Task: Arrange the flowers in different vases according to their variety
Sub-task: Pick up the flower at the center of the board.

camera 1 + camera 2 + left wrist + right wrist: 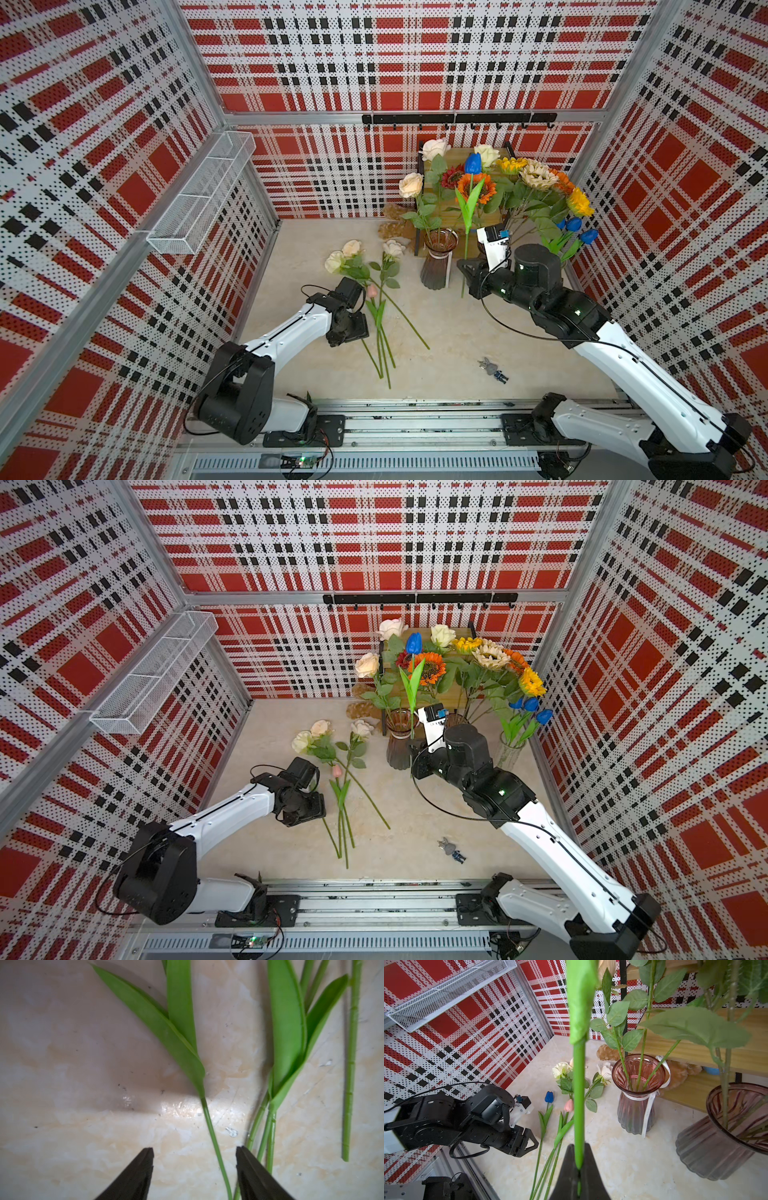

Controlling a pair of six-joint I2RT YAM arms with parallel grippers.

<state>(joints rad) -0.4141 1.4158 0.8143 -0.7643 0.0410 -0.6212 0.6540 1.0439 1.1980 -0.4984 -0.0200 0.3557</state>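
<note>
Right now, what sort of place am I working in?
Probably a staged robot test booth, not a flower shop: red plaid perforated wall panels box in a small marble-look tabletop, with an aluminium mounting rail along its front.

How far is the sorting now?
Done: roses in one ribbed vase, sunflowers in the second ribbed vase, blue tulips in the clear vase. In hand: right claw shut on another blue tulip; left claw open over a stem. Left: three loose roses, two tulips.
</note>
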